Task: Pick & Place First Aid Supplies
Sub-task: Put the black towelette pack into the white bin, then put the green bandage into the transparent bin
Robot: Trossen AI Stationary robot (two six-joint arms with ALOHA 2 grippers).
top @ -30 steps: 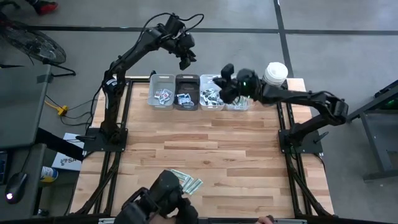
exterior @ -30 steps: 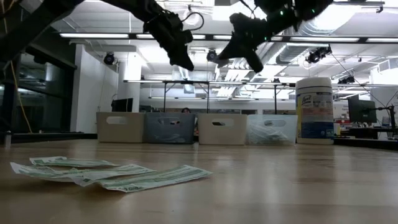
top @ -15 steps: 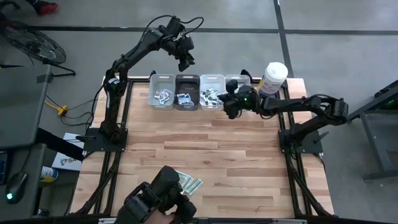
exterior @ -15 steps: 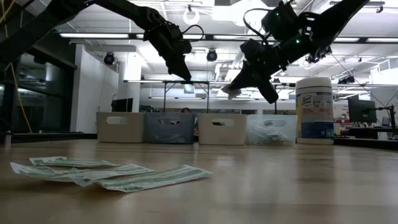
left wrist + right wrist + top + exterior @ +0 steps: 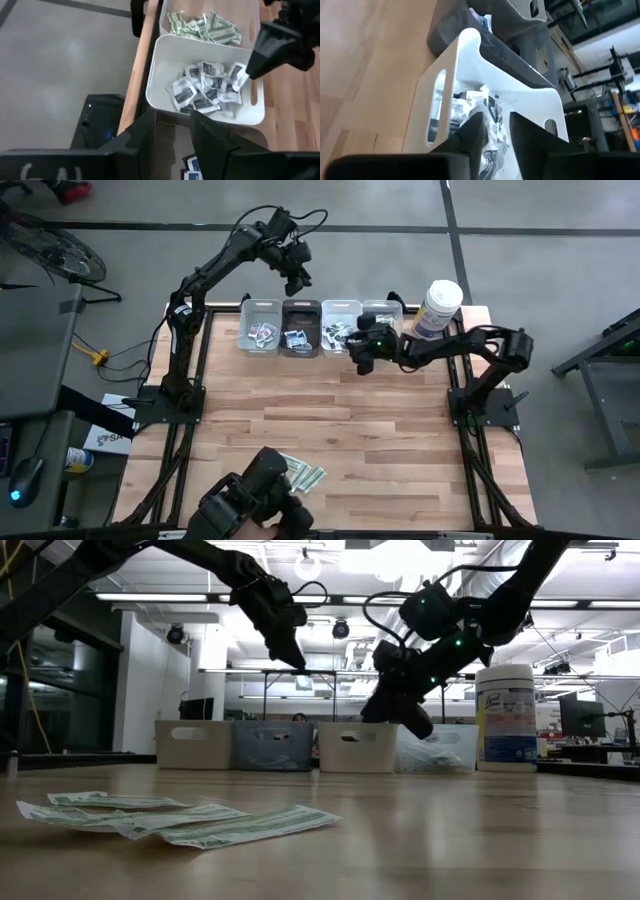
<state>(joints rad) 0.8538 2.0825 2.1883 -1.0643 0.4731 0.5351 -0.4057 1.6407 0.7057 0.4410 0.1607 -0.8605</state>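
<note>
While the right hand (image 5: 362, 356) gapes over a packet-filled white bin (image 5: 340, 340), its load stays unclear.

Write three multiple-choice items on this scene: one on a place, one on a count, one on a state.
1. Where does the white canister stand?
A. at the far edge of the table, by the right end of the bin row
B. at the table's near edge
C. in the table's middle

2. How many bins stand in the row?
A. three
B. four
C. six

3. How is the left tool?
A. shut on a packet
B. open and empty
C. shut on the canister

Answers:
1 A, the high view shows it just past the last bin.
2 B, four stand side by side in the high view.
3 B, its wrist view shows a bare gap between the fingers.
</note>
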